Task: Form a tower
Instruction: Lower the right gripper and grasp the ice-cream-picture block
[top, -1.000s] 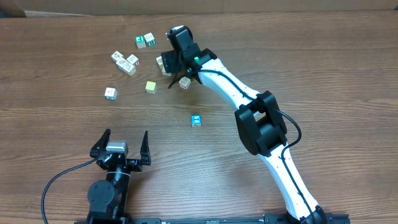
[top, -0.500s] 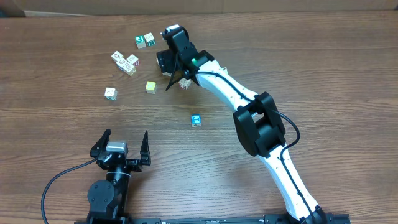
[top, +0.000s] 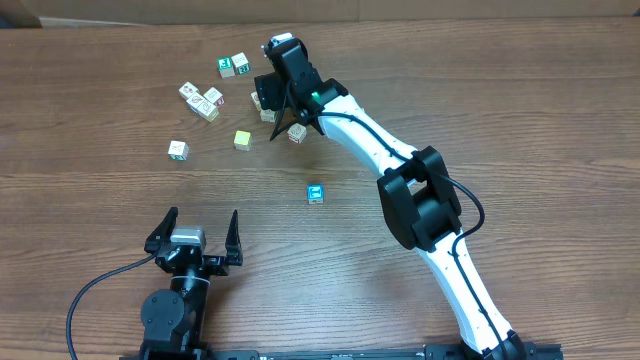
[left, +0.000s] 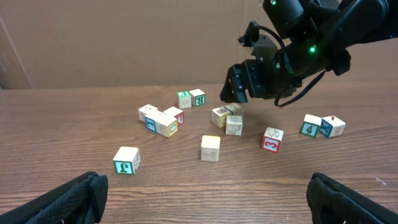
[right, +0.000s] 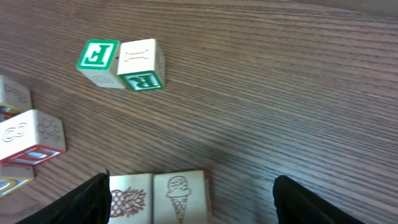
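Observation:
A tower is not in view; every cube I see lies singly on the wooden table (top: 520, 110). My right gripper (right: 199, 208) hangs open just above two pale cubes lying side by side, a pineapple cube (right: 130, 200) and an ice-cream cube (right: 181, 196). Both sit between its fingers, nearer the left finger (right: 93, 199). In the overhead view this gripper (top: 263, 100) is at the far middle of the table. My left gripper (left: 205, 208) rests open near the front edge with only bare wood between its fingers.
A green-lettered pair (right: 121, 62) lies beyond the right gripper and a small cluster (top: 203, 100) to its left. A yellow-green cube (top: 242, 139), a single cube (top: 178, 150), a red "3" cube (left: 272, 139) and a blue cube (top: 316, 193) lie nearer.
The right gripper swayed slightly left over the cubes and came back to the right. Its jaws stayed open. No cube and not the left arm moved.

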